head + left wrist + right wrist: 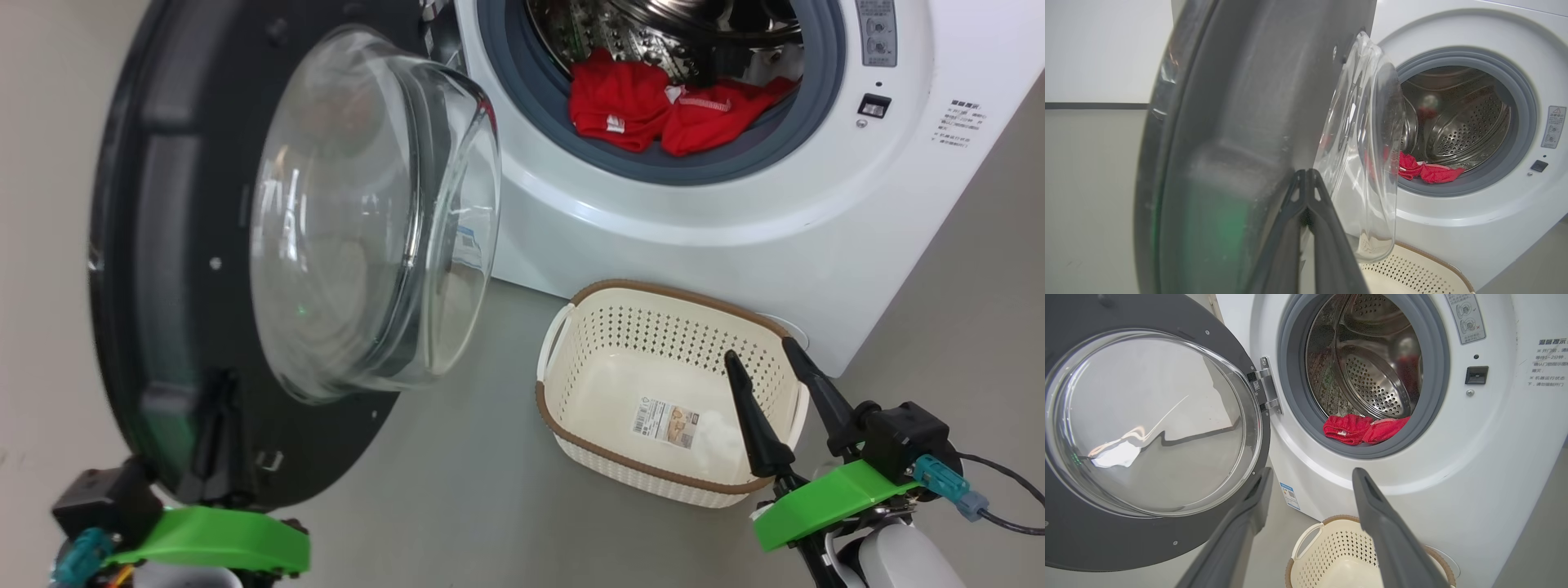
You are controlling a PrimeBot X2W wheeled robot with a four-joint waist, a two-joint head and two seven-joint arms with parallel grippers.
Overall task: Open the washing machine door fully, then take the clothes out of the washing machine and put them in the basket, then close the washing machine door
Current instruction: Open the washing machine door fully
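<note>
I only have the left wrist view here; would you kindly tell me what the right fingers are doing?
Observer: The right fingers are spread apart and empty, held over the basket.
Operator: Thank you. Is anything in the basket yet?
Observer: I see only a paper label on its bottom.
Operator: And where is the door hinged?
Observer: By a metal hinge on the washing machine, left of the grey seal in the right wrist view.

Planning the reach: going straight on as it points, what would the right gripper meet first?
Likely the washing machine, its white front just below the drum opening, left of the clothes; depth is unclear.
</note>
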